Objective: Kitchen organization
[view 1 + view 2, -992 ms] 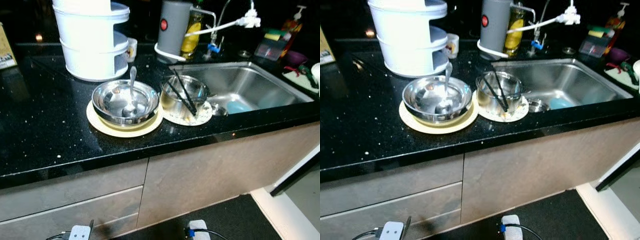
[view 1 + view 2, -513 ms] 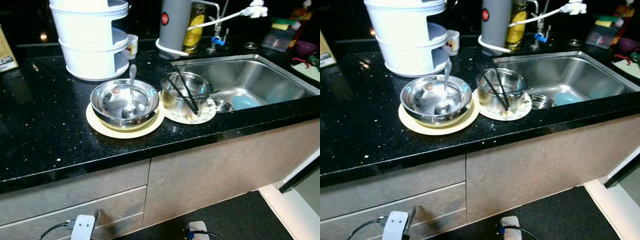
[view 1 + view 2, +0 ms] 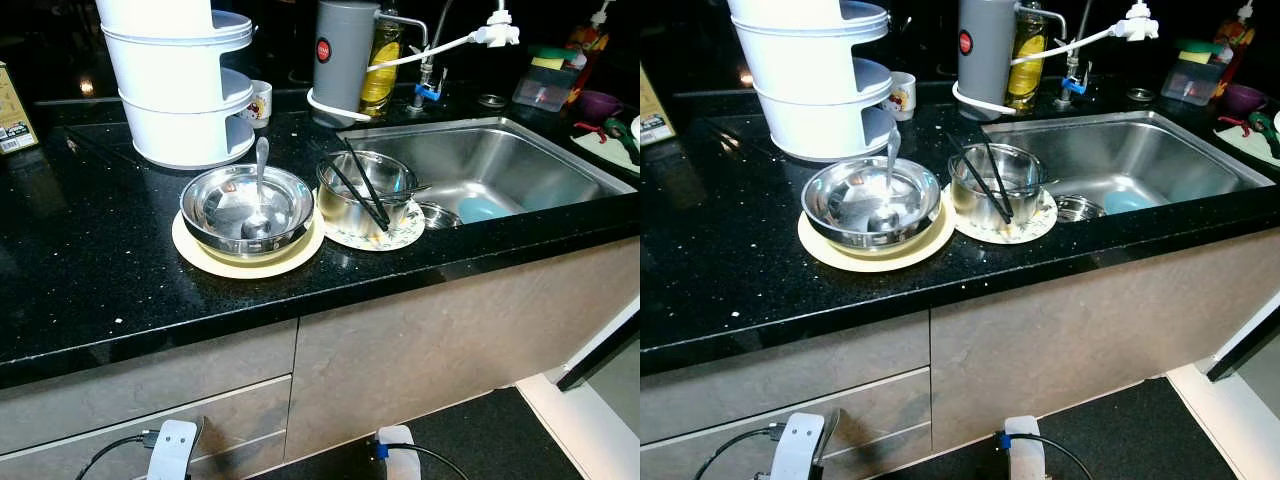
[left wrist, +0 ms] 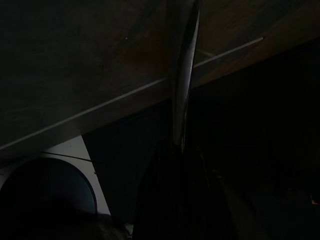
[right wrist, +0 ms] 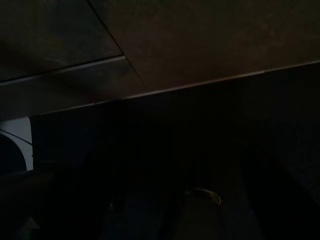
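A large steel bowl [image 3: 247, 208] stood on a cream plate [image 3: 205, 255] on the black countertop [image 3: 80, 260], near the front edge, with a spoon [image 3: 259, 186] lying in it, handle leaning on the far rim. Just beside it, toward the sink [image 3: 490, 170], a smaller steel bowl [image 3: 365, 188] sat on a patterned plate [image 3: 400, 232] and held a pair of black chopsticks [image 3: 362, 185] propped across it. A white tiered container [image 3: 178, 85] stood behind the large bowl, with a small mug [image 3: 260, 102] and a grey kettle [image 3: 340, 55] further back.

Both arms hung low before the cabinet front [image 3: 420, 340]. The left gripper [image 4: 182, 100] appeared in its wrist view as a single dark blade against the cabinet; whether its fingers were parted could not be told. The right wrist view was too dark to show the fingers, and the right gripper's condition could likewise not be told.

Assessment: the bowls were judged rigid, light and slick, with thin polished walls likely to slip under a side pinch. The rim offered the best hold, one finger inside and one outside. Loose cutlery was expected to rattle or tip out if a bowl were tilted, so the spoon and chopsticks should be lifted out first, by mid-handle. The plates were judged breakable and hard to take flat; they would need an edge grip once cleared
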Available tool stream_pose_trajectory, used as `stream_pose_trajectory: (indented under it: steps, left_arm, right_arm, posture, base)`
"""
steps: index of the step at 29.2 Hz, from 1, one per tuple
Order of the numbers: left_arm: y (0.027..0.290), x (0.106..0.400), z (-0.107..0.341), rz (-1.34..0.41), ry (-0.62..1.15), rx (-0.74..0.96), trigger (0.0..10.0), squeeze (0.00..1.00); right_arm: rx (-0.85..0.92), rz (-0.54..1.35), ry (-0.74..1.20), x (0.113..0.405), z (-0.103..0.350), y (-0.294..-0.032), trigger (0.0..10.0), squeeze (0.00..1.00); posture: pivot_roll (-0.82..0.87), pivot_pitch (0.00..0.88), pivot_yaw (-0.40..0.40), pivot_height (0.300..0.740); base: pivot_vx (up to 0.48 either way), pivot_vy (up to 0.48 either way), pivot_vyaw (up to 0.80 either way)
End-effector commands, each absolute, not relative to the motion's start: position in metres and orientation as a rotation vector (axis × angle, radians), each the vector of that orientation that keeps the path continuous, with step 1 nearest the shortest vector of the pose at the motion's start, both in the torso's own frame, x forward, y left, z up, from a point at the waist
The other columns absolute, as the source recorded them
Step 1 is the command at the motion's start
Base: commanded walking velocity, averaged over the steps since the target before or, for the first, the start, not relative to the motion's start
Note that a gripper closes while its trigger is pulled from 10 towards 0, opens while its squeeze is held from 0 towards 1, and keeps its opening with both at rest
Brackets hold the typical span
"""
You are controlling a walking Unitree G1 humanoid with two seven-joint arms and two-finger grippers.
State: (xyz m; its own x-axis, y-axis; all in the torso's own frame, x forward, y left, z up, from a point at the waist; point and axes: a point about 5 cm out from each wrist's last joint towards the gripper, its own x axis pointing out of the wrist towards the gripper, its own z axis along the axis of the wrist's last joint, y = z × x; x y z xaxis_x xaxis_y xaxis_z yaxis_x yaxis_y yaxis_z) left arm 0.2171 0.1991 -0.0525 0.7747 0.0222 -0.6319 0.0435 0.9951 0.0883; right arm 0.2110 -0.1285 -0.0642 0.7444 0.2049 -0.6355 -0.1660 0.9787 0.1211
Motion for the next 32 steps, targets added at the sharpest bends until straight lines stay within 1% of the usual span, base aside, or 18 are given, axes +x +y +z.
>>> stream_pose_trajectory:
  steps: [1,14,18,20,22,28,32]
  left_arm:
    - [0.196,0.212,-0.058,-0.034,0.721,0.101,10.0,0.00]
    - [0.196,0.217,-0.054,-0.024,0.695,0.108,10.0,0.00]
    - [0.195,0.218,-0.054,-0.019,0.697,0.086,10.0,0.00]
    - [0.192,0.219,-0.053,-0.030,0.685,0.102,10.0,0.00]
    - [0.189,0.219,-0.053,-0.033,0.684,0.108,10.0,0.00]
    - [0.187,0.219,-0.054,-0.047,0.691,0.110,10.0,0.00]
    - [0.186,0.225,-0.049,-0.042,0.652,0.098,10.0,0.00]
  right_arm:
    - [0.065,0.194,0.744,0.204,-0.069,-0.130,10.0,0.00]
    - [0.054,0.170,0.761,0.201,-0.072,-0.135,10.0,0.00]
    - [0.049,0.172,0.767,0.201,-0.072,-0.136,10.0,0.00]
    - [0.035,0.198,0.771,0.200,-0.073,-0.138,10.0,0.00]
    - [0.034,0.222,0.777,0.198,-0.073,-0.138,10.0,0.00]
    - [0.038,0.210,0.768,0.198,-0.073,-0.138,10.0,0.00]
    - [0.041,0.195,0.772,0.198,-0.074,-0.140,10.0,0.00]
  posture:
    - [0.03,0.104,-0.047,0.740]
    - [0.03,0.115,-0.042,0.740]
    - [0.03,0.115,-0.043,0.740]
    - [0.02,0.111,-0.065,0.740]
    - [0.02,0.111,-0.065,0.740]
    - [0.01,0.118,-0.043,0.740]
    - [0.01,0.120,-0.035,0.740]
  base:
    - [0.000,0.000,0.00]
    - [0.000,0.000,0.00]
    - [0.000,0.000,0.00]
    - [0.000,0.000,0.00]
    - [0.000,0.000,0.00]
    - [0.000,0.000,0.80]
    - [0.000,0.000,0.80]
